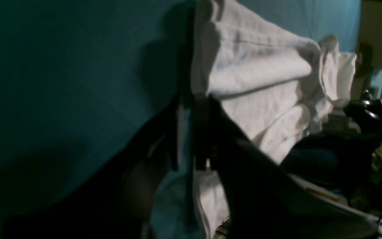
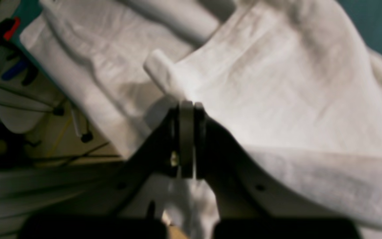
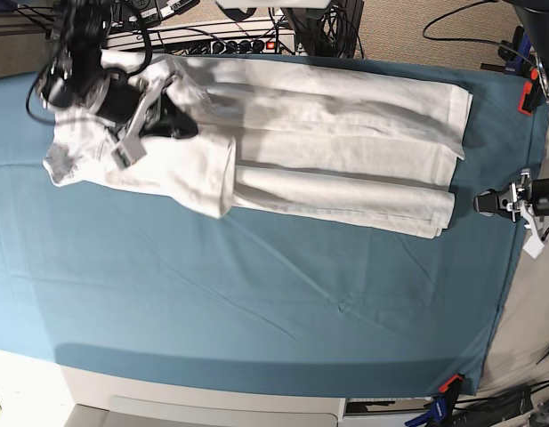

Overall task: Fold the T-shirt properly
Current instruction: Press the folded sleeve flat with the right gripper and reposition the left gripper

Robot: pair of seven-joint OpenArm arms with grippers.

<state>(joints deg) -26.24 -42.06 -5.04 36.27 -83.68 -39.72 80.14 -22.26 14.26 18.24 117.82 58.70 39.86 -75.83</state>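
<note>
Left wrist view: the left claw (image 1: 191, 132) shows as two dark fingers standing slightly apart with teal cloth visible in the gap; the folded T-shirt (image 1: 257, 76) lies just past them toward 1 o'clock, its hemmed edge running alongside one finger, and whether any fabric is caught between the fingers cannot be told. The teal table cloth (image 1: 61, 83) fills the frame from 9 to 11 o'clock. Right wrist view: the right claw (image 2: 187, 139) has its fingers pressed together at the centre, and white fabric hangs below them at 6 o'clock while a raised fold stands just beyond at 12 o'clock, so the claw is judged to be pinching the T-shirt (image 2: 277, 83). Base view: the T-shirt (image 3: 345, 151) lies in long stacked lengthwise folds across the bench (image 3: 256, 294) from 10 to 2 o'clock; the right claw (image 3: 158, 120) sits on its bunched end at 10 o'clock, and the left claw (image 3: 488, 203) lies at 3 o'clock, just beside the other end. Handling, as judged: the fabric is thin, light and limp, will sag and crease between holds, and layers may slide apart; the best holds are the hemmed corners at each end, taken through all layers together.
</note>
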